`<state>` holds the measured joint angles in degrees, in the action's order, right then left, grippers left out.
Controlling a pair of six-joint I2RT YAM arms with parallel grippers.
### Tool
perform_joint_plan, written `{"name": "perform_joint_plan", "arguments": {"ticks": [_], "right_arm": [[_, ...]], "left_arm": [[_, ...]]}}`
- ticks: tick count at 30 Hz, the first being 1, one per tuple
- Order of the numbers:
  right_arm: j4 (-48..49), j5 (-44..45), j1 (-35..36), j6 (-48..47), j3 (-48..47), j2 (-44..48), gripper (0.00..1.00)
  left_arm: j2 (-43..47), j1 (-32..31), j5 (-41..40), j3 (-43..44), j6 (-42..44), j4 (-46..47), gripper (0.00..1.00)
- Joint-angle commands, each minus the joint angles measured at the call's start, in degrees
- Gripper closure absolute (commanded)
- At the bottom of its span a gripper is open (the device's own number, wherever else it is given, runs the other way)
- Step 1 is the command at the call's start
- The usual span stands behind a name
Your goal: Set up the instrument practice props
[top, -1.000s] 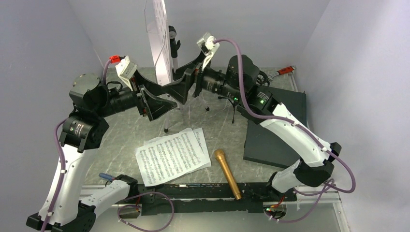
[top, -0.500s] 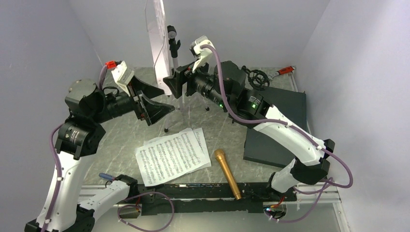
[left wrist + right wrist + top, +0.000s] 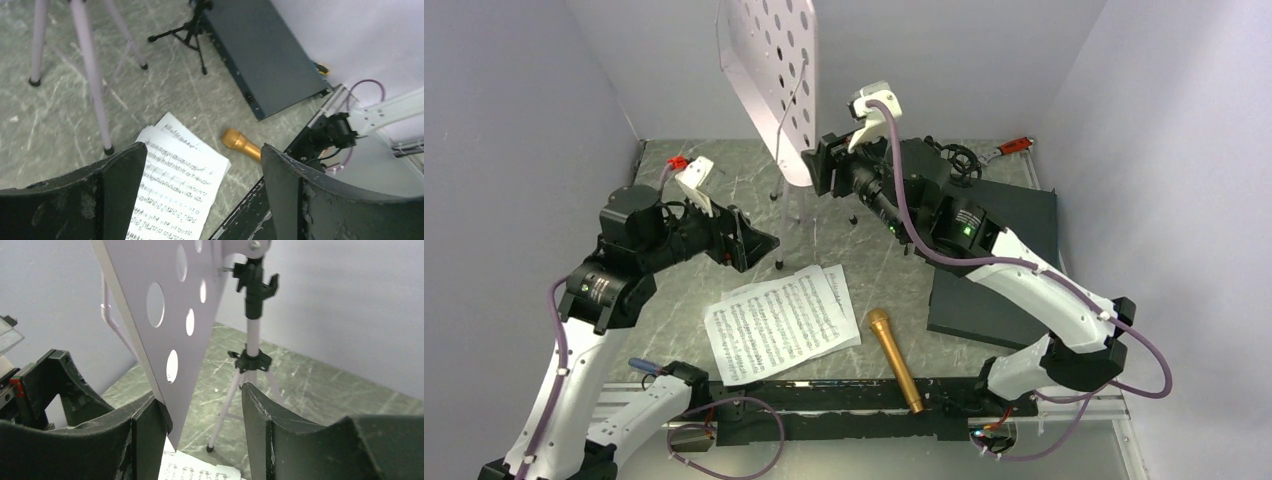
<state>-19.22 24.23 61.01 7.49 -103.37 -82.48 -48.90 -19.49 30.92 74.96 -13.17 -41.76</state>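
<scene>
Hovering just left of the stand's [image 3: 776, 75] legs, the left gripper [image 3: 752, 240] is high over the table [image 3: 674, 300]. Its fingers [image 3: 117, 175] are spread wide with nothing between them.

The stand is upright on its three legs at the back of the table. Its pale perforated desk is raised high and tilted, with the holed face toward the top camera.

In front of the stand's legs, the two sheets [image 3: 782, 322] lie flat, one overlapping the other and fanned slightly.

At the lower right corner of the stand's desk is the right gripper [image 3: 821, 165]. In the wrist view the jaws sit part-way apart on either side of that corner. The plate lies against one finger [image 3: 150, 420], and a gap shows to the other. I cannot tell whether they are pinching it.

In front and to the right of the stand, the microphone [image 3: 894, 358] lies on the table just right of the sheets. It is not touching them, and its head points back toward the stand.

Right of the stand, partly hidden behind the right arm, the mic stand [image 3: 954, 160] is on its tripod with the ring mount up.

Farther right of the stand, a dark slab [image 3: 994, 285] lies flat beside the mic stand.

Farthest right from the stand, near the back corner beyond the slab, is a wrench [image 3: 1014, 146].
</scene>
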Motion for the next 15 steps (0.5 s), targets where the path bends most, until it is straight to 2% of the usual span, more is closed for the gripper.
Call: {"name": "perform_joint_plan", "arguments": {"ticks": [1,8,15], "right_arm": [[2.9,9.3,-0.7,-1.5,3.9,4.5,0.44],[4.2,9.1,-1.7,-2.7,6.4,6.3,0.43],[4.0,8.9,-2.8,-3.2,6.5,6.6,0.42]], "left_arm": [[2.8,-0.1,-7.4,-4.5,0.2,4.0,0.11],[3.4,-0.1,-8.6,-13.1,0.5,15.0,0.11],[-2.6,-0.1,-13.5,-19.8,1.8,26.1,0.11]]}}
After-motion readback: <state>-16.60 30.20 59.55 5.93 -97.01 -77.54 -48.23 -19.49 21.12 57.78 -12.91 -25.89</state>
